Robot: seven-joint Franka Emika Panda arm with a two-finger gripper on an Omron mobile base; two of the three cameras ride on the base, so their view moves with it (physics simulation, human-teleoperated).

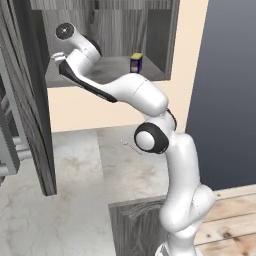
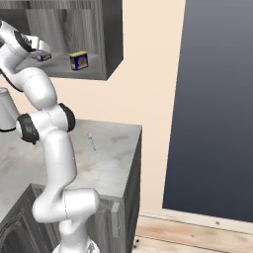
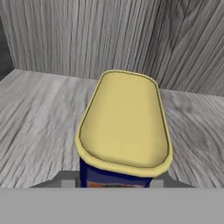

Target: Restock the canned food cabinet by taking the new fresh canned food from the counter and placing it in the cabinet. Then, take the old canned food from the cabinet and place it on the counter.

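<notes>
Tool [image 3: 114, 183] shut on yellow-lidded can [image 3: 123, 124] inside cabinet [image 3: 39, 118].

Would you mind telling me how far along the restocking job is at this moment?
Likely done: a standing can sits on the cabinet shelf, probably the new stock. In hand: the gripper is shut on a yellow-lidded can inside the cabinet. Left: setting that one down on the counter.

A rendered home kitchen: a dark grey wood-grain wall cabinet [image 1: 159, 35] holding a blue, yellow-lidded can [image 1: 136, 63] hangs on a cream wall [image 2: 148, 74] above a marble-look counter [image 2: 113, 148] on a dark base, with pale plank flooring [image 1: 232, 220] below.
</notes>
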